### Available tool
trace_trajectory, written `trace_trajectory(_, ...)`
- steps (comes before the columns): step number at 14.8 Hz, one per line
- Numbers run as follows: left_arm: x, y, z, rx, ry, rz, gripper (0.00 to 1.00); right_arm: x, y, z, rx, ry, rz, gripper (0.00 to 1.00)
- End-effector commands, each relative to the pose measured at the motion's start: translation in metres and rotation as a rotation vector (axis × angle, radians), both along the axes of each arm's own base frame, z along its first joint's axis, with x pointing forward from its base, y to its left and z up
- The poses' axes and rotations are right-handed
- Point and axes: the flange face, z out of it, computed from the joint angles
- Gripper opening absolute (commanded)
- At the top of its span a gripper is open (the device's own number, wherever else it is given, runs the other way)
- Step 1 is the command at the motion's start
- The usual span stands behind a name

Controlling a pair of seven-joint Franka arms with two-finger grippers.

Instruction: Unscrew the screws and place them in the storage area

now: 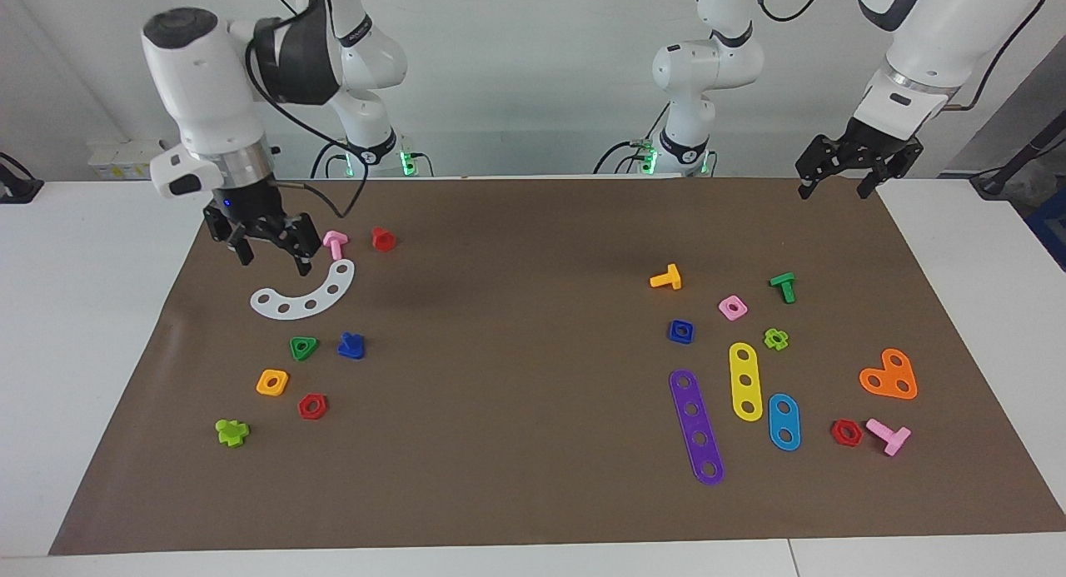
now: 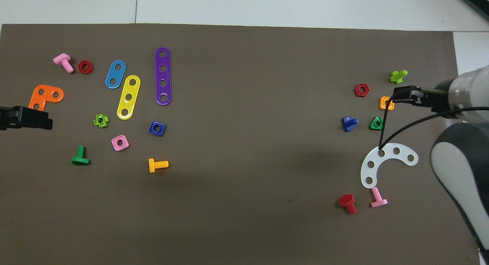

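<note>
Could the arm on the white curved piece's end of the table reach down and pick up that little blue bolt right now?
Probably yes. The right gripper hangs open and empty above the mat, and the blue bolt lies in the open beside the green triangle, with nothing over it.

White curved plate (image 1: pixel 305 295) lying toward right arm's end; pink bolt (image 1: pixel 335 243), red bolt (image 1: pixel 382 239) sitting nearer robots. Purple strip (image 1: pixel 696 426), yellow strip (image 1: pixel 745 381), orange bracket (image 1: pixel 890 375) lying toward left arm's end.
</note>
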Motion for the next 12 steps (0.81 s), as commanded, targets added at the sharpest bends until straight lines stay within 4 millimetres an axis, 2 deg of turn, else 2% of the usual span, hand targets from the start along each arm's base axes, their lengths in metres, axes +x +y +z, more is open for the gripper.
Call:
trace_trajectory(1, -0.001, 0.002, -0.002, -0.009, -0.007, 0.011, 1.0, 0.007, -0.001, 0.048, 0.031, 0.021, -0.005, 1.0)
trace_trajectory(3, -0.001, 0.002, -0.002, -0.009, -0.01, 0.011, 1.0, -0.001, -0.004, 0.068, 0.063, 0.041, -0.015, 1.0)
trace_trajectory(5, -0.002, 0.001, -0.002, -0.009, -0.006, 0.009, 1.0, -0.006, -0.01, 0.077, 0.065, 0.067, 0.02, 1.0)
trace_trajectory(12, -0.002, 0.002, -0.002, -0.009, -0.004, 0.011, 1.0, -0.022, -0.007, 0.065, 0.054, 0.147, 0.051, 1.0)
